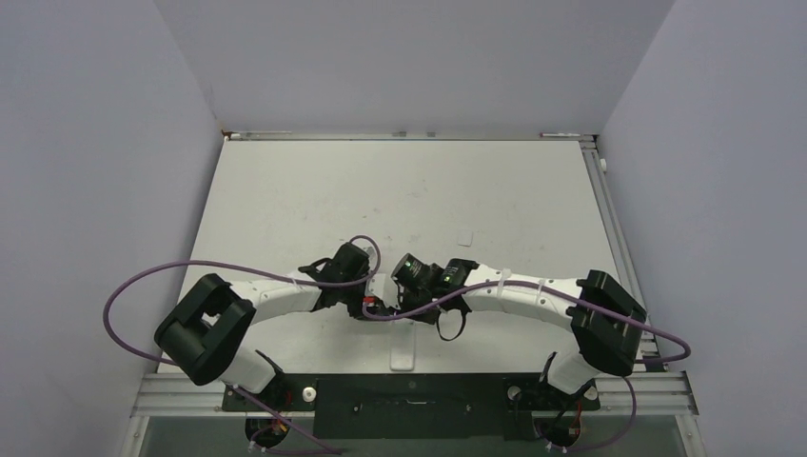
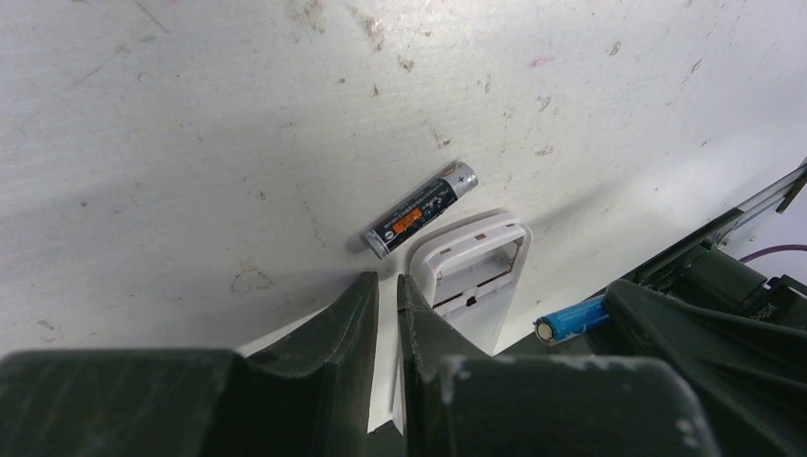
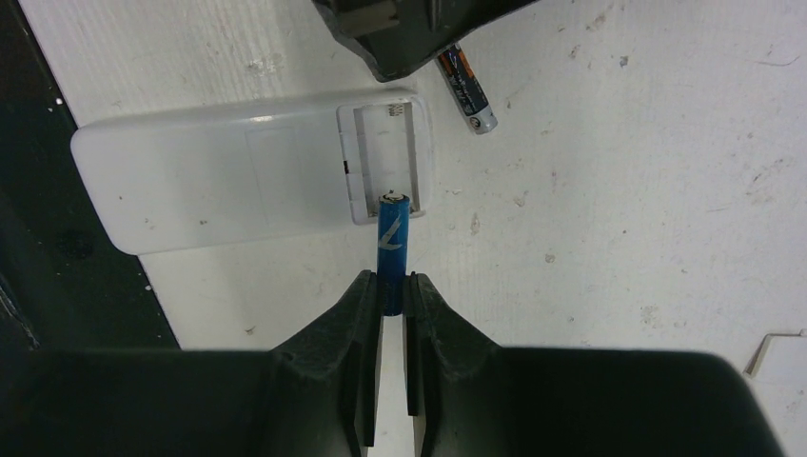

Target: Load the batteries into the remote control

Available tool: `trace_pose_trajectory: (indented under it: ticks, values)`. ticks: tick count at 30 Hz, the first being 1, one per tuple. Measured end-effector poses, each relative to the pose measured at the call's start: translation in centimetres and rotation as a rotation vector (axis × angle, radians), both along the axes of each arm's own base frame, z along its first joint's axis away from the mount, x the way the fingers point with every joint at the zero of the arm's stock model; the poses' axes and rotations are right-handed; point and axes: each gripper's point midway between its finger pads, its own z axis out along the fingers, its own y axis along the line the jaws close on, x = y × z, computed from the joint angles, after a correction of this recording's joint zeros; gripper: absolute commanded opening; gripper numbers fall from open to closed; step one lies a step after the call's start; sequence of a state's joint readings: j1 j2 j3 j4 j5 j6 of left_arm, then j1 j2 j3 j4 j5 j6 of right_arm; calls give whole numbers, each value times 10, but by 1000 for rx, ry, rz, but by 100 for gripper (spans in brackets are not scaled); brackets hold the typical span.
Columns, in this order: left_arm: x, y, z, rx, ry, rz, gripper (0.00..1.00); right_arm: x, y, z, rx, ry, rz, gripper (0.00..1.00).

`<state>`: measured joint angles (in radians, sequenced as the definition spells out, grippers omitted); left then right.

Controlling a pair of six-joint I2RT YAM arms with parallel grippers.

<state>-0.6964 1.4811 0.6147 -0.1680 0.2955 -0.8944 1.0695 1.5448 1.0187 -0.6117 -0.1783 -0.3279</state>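
The white remote control [image 3: 238, 176] lies back-up at the table's near edge, its battery bay [image 3: 385, 157] open and bare. My right gripper [image 3: 388, 278] is shut on the blue battery [image 3: 393, 233], whose far end reaches the bay's near wall. The dark battery [image 2: 422, 208] lies loose on the table just past the remote control [image 2: 473, 271]. My left gripper [image 2: 387, 284] hangs over the remote's long edge beside the bay, its fingers drawn to a thin slit. White shows through the slit, and I cannot tell whether they pinch that edge. From above, both wrists crowd over the remote control [image 1: 403, 354].
A small white square plastic piece [image 3: 782, 357] lies on the table to the right, also seen as the white piece [image 1: 465, 238] beyond the wrists. The remote's other end overhangs the table's dark front edge [image 3: 48, 286]. Grey walls enclose the table on three sides.
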Motion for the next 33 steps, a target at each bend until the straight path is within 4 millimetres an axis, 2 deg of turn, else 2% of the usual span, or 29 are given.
trace_pose_trajectory:
  ticks: [5, 14, 20, 28, 33]
  values:
    - [-6, 4, 0, -3, -2, -2, 17, 0, 2, -6, -21, 7, 4, 9]
    - [-10, 7, 1, -13, -12, 0, 19, -1, 0, -19, -59, 27, 6, 8]
    - [-12, 13, 1, -20, -16, 12, 19, 0, 1, -21, -64, 30, 8, 9]
    - [-10, 25, 1, -19, -21, 48, 22, 4, 9, -14, -43, 17, 11, 9]
    - [-9, 31, 2, -22, -28, 62, 23, 4, 9, -19, -57, 25, 13, 9]
